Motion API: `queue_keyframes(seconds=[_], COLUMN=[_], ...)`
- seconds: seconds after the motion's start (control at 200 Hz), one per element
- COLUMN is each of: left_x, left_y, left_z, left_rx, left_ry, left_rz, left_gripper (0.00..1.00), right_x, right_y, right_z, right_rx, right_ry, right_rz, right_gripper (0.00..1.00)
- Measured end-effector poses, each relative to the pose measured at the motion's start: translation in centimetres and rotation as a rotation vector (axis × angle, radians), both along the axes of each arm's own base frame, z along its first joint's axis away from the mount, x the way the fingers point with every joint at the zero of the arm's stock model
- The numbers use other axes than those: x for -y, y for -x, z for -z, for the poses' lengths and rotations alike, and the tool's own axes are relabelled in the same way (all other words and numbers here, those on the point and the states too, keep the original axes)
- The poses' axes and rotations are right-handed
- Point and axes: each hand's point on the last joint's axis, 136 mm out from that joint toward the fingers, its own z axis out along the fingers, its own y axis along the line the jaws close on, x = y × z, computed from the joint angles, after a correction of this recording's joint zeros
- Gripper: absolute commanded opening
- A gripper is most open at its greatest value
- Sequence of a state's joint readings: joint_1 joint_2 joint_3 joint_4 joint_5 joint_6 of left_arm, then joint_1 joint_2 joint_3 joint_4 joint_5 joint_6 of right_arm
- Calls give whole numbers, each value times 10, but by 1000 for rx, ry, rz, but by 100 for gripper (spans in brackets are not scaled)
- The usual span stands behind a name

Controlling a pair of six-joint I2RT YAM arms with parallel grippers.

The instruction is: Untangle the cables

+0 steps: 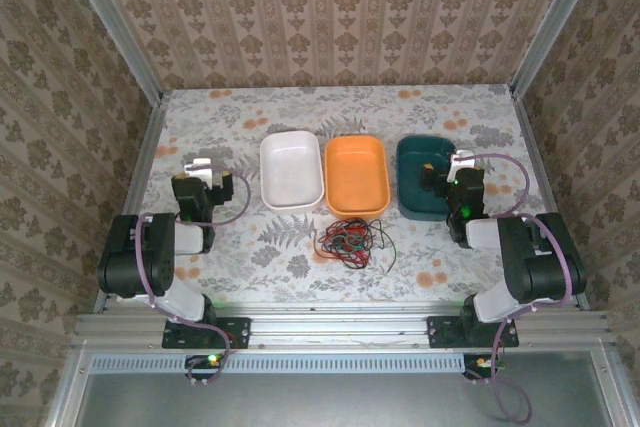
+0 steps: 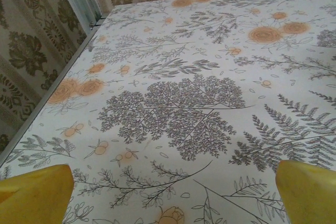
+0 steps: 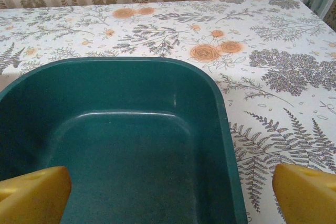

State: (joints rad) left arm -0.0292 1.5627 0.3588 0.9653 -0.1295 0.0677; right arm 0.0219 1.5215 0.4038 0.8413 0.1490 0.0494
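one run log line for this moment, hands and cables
left hand: open, over bare table | right hand: open, over teal tray | cables: tangled heap near orange tray, untouched

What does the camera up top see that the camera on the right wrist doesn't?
Top camera: the tangled cables lying in front of the orange tray, with the white tray beside it. Right wrist camera: the right gripper open, its yellow fingertips wide apart, up close over the bare inside of the teal tray. Both: the teal tray and the flowery table.
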Motion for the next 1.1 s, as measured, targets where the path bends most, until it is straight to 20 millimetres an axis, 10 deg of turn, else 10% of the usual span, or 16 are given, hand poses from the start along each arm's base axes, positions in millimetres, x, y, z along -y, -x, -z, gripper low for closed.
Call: queue_keyframes(seconds=[0.255,0.34,0.45,0.575,0.695,0.865,1.1], left_x=[8,9,10,25,110,256,322], left_y=[-7,-25,-30,-10,22,100,168], left_z=[3,-29,-89,-114,-113,-78,-21], left_rx=[-86,-88,22,32,-7,-180,-428], left_ry=[5,-16,-32,15,67,117,77], left_rz=[32,2,-79,-104,143,689,993], left_gripper=[100,100,100,100,100,100,100], right_x=[0,5,12,-5,-65,-142,-201], right_y=[1,0,-14,3,36,90,136], right_z=[3,1,-58,-116,-120,-78,-28], right_rx=[-20,-112,-98,-50,-118,-320,-548], right_ry=[-1,-1,-25,-68,-91,-181,-195], right_rz=[1,32,97,90,-65,-285,-469], right_gripper=[100,97,95,90,71,65,51])
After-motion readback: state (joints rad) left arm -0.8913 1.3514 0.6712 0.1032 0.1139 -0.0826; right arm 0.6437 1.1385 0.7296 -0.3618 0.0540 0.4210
